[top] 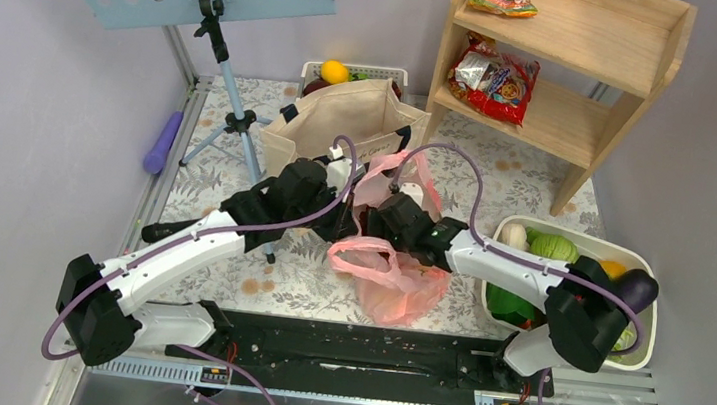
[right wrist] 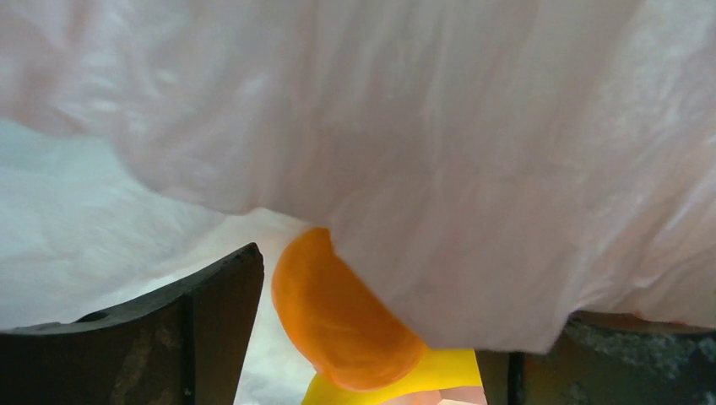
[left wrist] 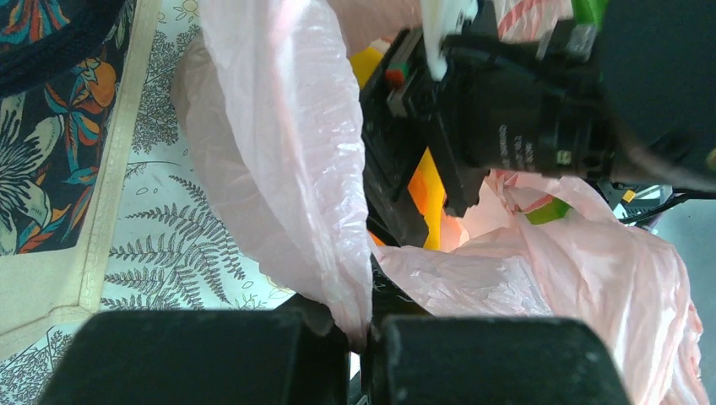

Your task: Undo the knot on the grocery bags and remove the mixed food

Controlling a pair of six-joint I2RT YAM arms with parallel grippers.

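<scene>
A crinkly pink grocery bag [top: 404,290] lies at the table's middle, its mouth lifted between both arms. My left gripper [left wrist: 365,333] is shut on a fold of the bag's thin pink film [left wrist: 295,152]; from above it [top: 344,223] sits at the bag's left rim. My right gripper [right wrist: 371,337] is open inside the bag, its dark fingers [right wrist: 211,329] on either side of an orange piece of food [right wrist: 338,321] lying on a yellow one [right wrist: 405,384]. Neither finger touches the food. Pink film drapes over the right finger. The knot is hidden.
A beige canvas tote [top: 343,120] stands just behind the bag. A white basin [top: 641,343] with vegetables sits at the right. A wooden shelf [top: 588,86] at the back right holds snack packets. A tripod stand [top: 232,119] rises at the back left.
</scene>
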